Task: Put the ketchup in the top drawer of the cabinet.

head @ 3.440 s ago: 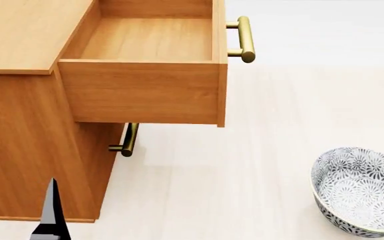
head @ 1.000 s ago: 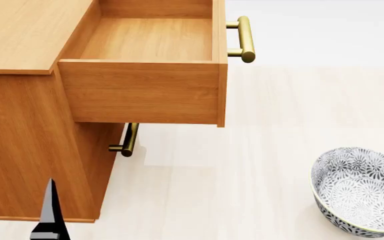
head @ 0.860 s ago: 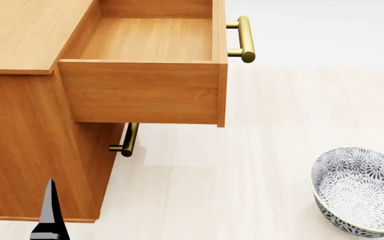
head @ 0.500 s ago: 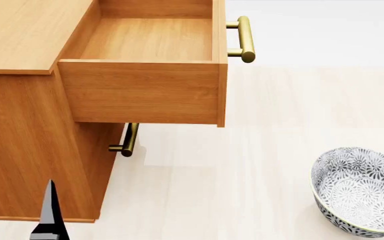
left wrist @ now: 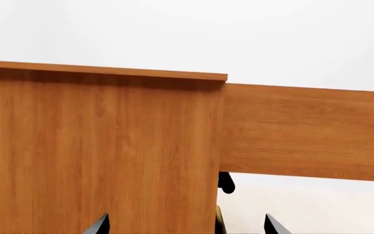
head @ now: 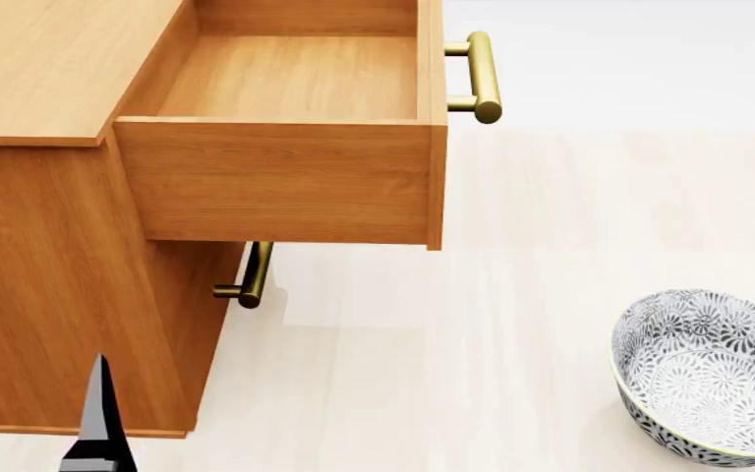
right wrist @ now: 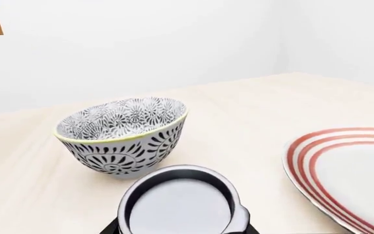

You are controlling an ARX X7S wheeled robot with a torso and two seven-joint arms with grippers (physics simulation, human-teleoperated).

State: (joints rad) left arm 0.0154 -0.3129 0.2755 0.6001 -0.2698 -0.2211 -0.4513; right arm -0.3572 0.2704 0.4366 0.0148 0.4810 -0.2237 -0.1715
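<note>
The drawer [head: 286, 177] is standing pulled out of the cabinet [head: 36, 295], its floor bare, so the opening is done and the placing is not. The ketchup [right wrist: 177, 207] is sitting far to the right of the cabinet, near the bowl [right wrist: 125, 139] and the plate [right wrist: 297, 156]. The right claw [right wrist: 179, 228] is apparently closing narrowly on it, though only slivers of black show at its sides. The left claw [left wrist: 183, 226] is hanging wide and holding nothing, near the cabinet's side. Lifting and carrying leftward are remaining. The surface [head: 483, 344] between bowl and cabinet is offering room. The drawer's front edge and handle [head: 480, 77] are jutting right, so the can will likely need height to clear them.
</note>
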